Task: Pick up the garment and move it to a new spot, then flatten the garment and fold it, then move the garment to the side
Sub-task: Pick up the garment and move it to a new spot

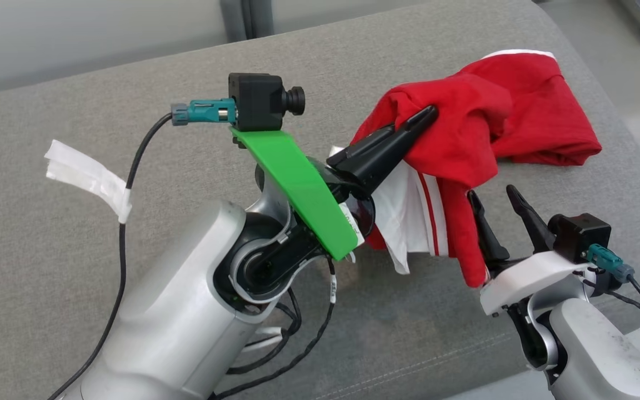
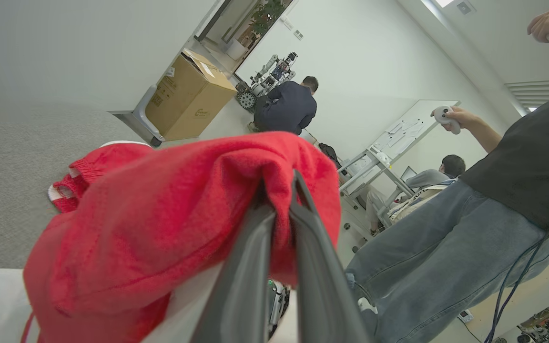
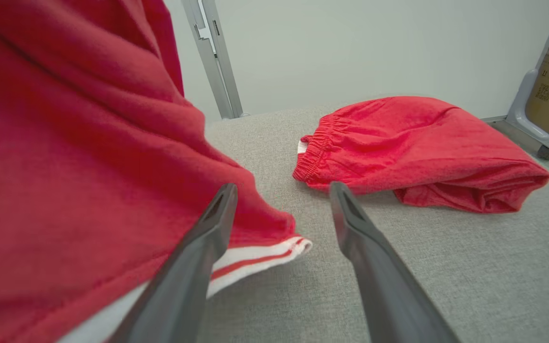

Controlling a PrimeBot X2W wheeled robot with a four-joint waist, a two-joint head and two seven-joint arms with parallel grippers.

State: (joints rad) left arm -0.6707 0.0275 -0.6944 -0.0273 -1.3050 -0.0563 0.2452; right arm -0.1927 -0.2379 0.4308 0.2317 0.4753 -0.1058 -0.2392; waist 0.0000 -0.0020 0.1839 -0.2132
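My left pincer (image 1: 417, 119) is clenched on the red shorts (image 1: 509, 111), half lifted off the grey cushion (image 1: 131, 83); my right pincer (image 1: 492, 194) gapes empty beside them. I judge step 1 of 3 underway; flattening, folding and setting aside remain.

In the head view the left forearm (image 1: 175, 322) rises from the lower left corner and bends at the wrist. The left gripper (image 1: 414, 119) points toward the upper right, its two dark fingers pressed together on a fold of the red garment (image 1: 464, 128). The right forearm (image 1: 603, 355) enters at the lower right corner, and the right gripper (image 1: 491, 193) points up the frame with its fingers spread wide and nothing between them.
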